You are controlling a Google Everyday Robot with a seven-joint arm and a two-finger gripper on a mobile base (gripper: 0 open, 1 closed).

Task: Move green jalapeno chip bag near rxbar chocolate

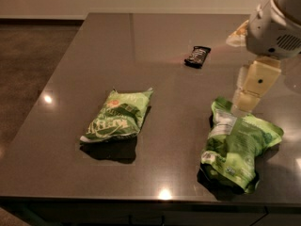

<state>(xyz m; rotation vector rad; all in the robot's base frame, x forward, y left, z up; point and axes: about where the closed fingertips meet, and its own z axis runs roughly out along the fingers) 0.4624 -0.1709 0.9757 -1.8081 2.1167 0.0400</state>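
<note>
The green jalapeno chip bag lies flat on the dark table, left of centre, with white lettering and an orange round mark near its far end. The rxbar chocolate, a small black bar, lies farther back, right of centre, well apart from the bag. My gripper hangs from the white arm at the right. It hovers just above the far end of a larger green bag, far to the right of the chip bag and nearer the front than the bar.
A larger puffy green bag with a white label panel lies at the front right. A pale yellowish part of my arm shows at the far right. The table's front edge and left edge are close to the chip bag.
</note>
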